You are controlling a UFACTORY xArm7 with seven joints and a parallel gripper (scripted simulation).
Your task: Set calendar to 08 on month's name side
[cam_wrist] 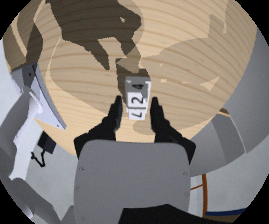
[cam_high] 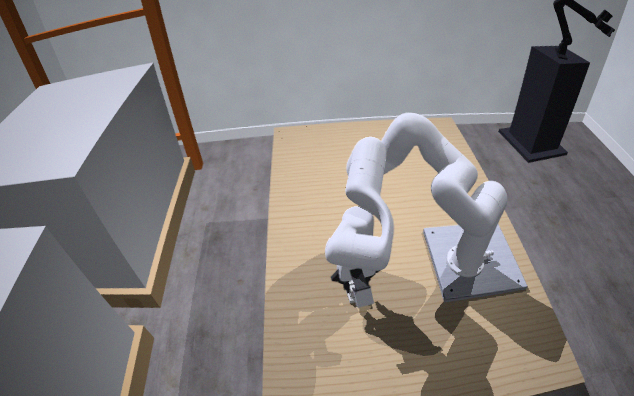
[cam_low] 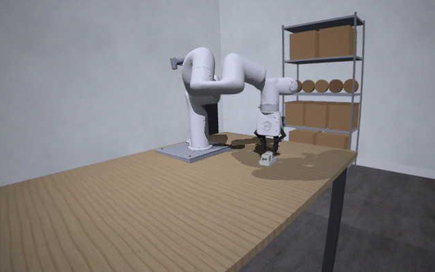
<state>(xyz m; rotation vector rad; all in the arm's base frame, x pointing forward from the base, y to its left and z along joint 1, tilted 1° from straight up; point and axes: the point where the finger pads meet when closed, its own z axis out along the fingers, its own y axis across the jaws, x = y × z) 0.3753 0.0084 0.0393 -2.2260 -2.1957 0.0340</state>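
Observation:
A small pale tray [cam_low: 266, 163] stands on the table, with small cubes [cam_low: 268, 155] in it. In the wrist view, a shaded grey face with a sideways digit like 4 [cam_wrist: 137, 86] lies farthest from the gripper body. A white face with a sideways 2 [cam_wrist: 136, 99] is beside it, and another white face with a digit like 4 or 7 [cam_wrist: 136, 114] is nearest. The month name cannot be read. My gripper [cam_low: 269, 150] [cam_wrist: 136, 103] is partly open, its fingers above and behind the tray in the exterior view. The gripper body hides most of the tray in the top view.
The arm's grey base plate [cam_high: 495, 285] [cam_low: 190, 159] is bolted to the wooden table [cam_high: 310, 200] [cam_low: 113, 206]. Shadows of the arm fall around the tray. Large grey boxes [cam_high: 115, 200] stand beyond one table side, and a shelf rack [cam_low: 354, 86] stands behind.

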